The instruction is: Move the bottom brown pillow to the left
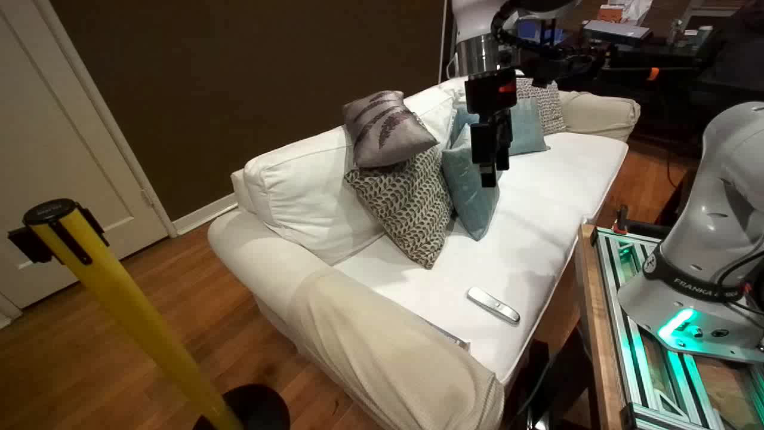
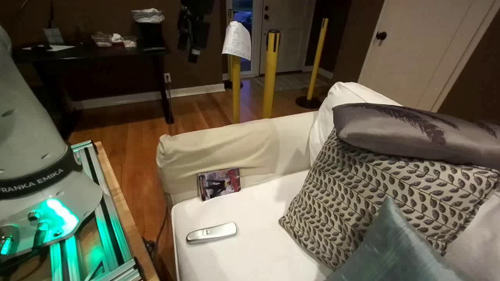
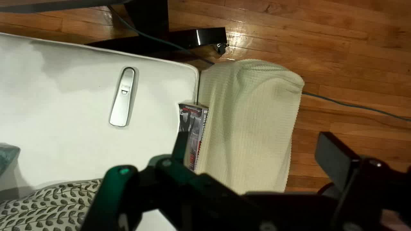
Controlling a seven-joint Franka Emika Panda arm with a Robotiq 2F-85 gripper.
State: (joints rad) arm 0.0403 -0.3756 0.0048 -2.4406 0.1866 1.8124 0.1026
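The bottom brown pillow point(image 1: 412, 203) is square with a brown-and-white leaf lattice pattern. It leans tilted against the white sofa's back, and also shows in an exterior view point(image 2: 375, 195) and at the lower left of the wrist view point(image 3: 48, 207). A shiny grey-brown pillow point(image 1: 388, 128) with dark feather shapes rests on its top edge, also seen in an exterior view point(image 2: 406, 130). My gripper point(image 1: 492, 170) hangs above the sofa, apart from the patterned pillow. In the wrist view its fingers point(image 3: 253, 141) are wide apart with nothing between them.
A teal pillow point(image 1: 471, 191) leans beside the patterned pillow; more pillows point(image 1: 540, 104) stand farther along the sofa. A silver handheld device point(image 3: 123, 99) lies on the seat point(image 2: 250, 214). A booklet point(image 2: 218, 183) stands against the armrest point(image 3: 253, 128). A yellow post point(image 1: 119, 286) stands nearby.
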